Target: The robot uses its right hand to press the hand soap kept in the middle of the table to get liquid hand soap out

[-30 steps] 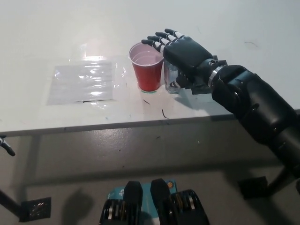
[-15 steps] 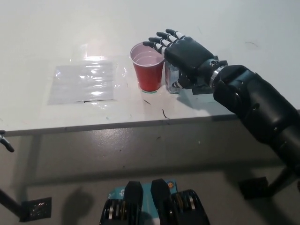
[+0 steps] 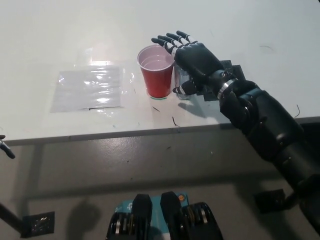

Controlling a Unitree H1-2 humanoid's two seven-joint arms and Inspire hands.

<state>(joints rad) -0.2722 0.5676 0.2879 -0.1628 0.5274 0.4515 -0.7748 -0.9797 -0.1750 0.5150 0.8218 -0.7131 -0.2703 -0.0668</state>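
Here we see the right robot hand (image 3: 192, 55), fingers spread, flat over the soap bottle (image 3: 181, 85) beside red cup (image 3: 156, 71) on the surface (image 3: 60, 40); left robot hand (image 3: 5, 148) barely visible, can't tell its state.

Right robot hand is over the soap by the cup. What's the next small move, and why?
Probably press the right robot hand straight down. Its palm covers the clear soap bottle, fingers spread flat and reaching over the rim of the red cup that stands just left of the bottle. The pump is hidden under the palm, so go gently. A tip of the left robot hand shows at the left edge.
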